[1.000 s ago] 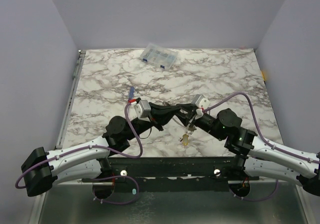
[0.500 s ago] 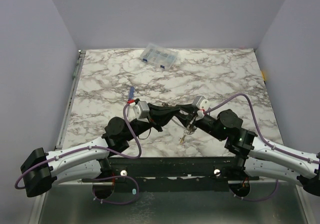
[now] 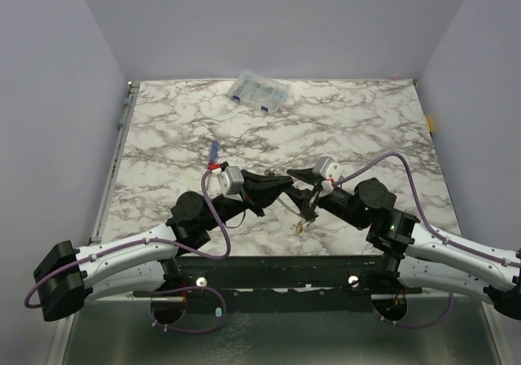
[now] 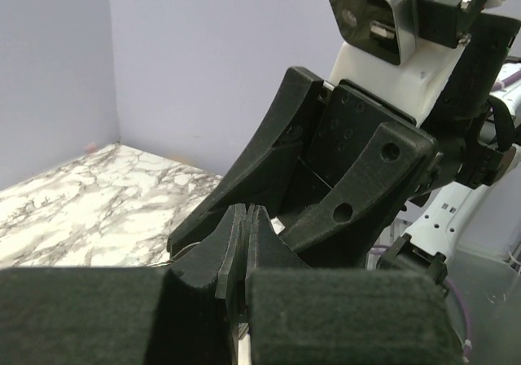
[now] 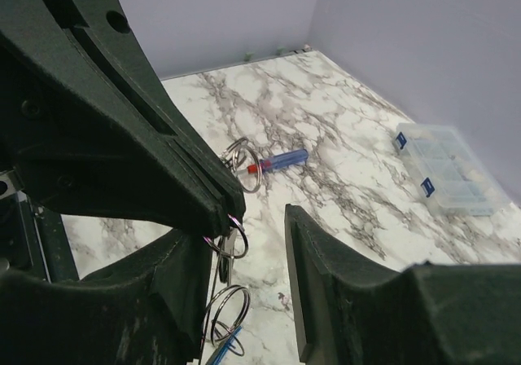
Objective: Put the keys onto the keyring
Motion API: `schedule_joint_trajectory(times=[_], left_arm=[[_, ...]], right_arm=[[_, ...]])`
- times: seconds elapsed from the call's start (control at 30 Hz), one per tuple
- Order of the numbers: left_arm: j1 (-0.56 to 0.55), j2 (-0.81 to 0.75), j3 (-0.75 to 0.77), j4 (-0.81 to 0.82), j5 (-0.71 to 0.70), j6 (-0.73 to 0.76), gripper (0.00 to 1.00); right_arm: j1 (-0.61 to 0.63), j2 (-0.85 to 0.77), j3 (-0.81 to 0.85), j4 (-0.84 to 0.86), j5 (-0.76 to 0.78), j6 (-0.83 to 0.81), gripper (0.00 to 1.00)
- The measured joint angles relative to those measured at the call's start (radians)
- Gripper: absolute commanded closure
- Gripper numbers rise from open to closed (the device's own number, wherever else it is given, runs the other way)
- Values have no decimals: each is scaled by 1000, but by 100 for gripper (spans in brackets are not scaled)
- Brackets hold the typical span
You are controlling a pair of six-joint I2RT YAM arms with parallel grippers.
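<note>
My left gripper (image 3: 286,189) is shut on the thin grey keyring (image 5: 213,277) and holds it above the table. Its shut fingers (image 4: 244,222) reach in from the upper left of the right wrist view (image 5: 221,195). Small split rings (image 5: 229,304) and keys hang from the hoop below it, one with a blue tag (image 5: 221,350). From above the bunch of keys (image 3: 302,222) dangles between the arms. My right gripper (image 5: 248,233) is open, its fingers either side of the hanging rings, touching nothing that I can see. It faces the left gripper (image 3: 289,180).
A slim red-and-blue screwdriver (image 3: 213,155) lies on the marble table (image 3: 366,129) behind the left wrist. A clear plastic compartment box (image 3: 258,93) stands at the far edge. Walls close in the left, right and back.
The hanging keys have turned and risen a little, so the yellow tag shows less. Both wrists have shifted slightly, the right one back from the left.
</note>
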Motion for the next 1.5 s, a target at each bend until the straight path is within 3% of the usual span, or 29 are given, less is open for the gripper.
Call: schedule_joint_trajectory(times=[0.07,0.2,0.3,0.47,0.8,0.87,1.0,1.1,1.37,1.5], left_arm=[[-1,0,-6,-2,5,-3,100],[-3,-1,-8,5,6,-5,100],[-3,-1,-8,12,6,-8,100],[-3,-5,-11,14,6,-8,100],[-5,-10,-21,29,6,-19,97],[-9,-18,-29,30,6,-20,88],[-14,-37,-39,29,4,-32,54],[-13,-77,-48,28,-7,-45,36],[-13,-208,-37,-97,-45,-49,33],[-13,-236,23,-251,-60,-40,41]], right_arm=[[0,0,2,0,-8,0,53],[0,0,8,-4,-30,0,72],[2,0,9,-4,-56,2,77],[2,0,9,-5,-71,10,99],[5,-20,3,-9,-88,-2,99],[5,-26,-1,-12,-105,-12,99],[4,-39,-13,-13,-134,-56,99],[0,-69,-34,-12,-142,-102,99],[-3,-116,-67,-28,-179,-206,99],[-3,-118,-67,-74,-208,-254,99]])
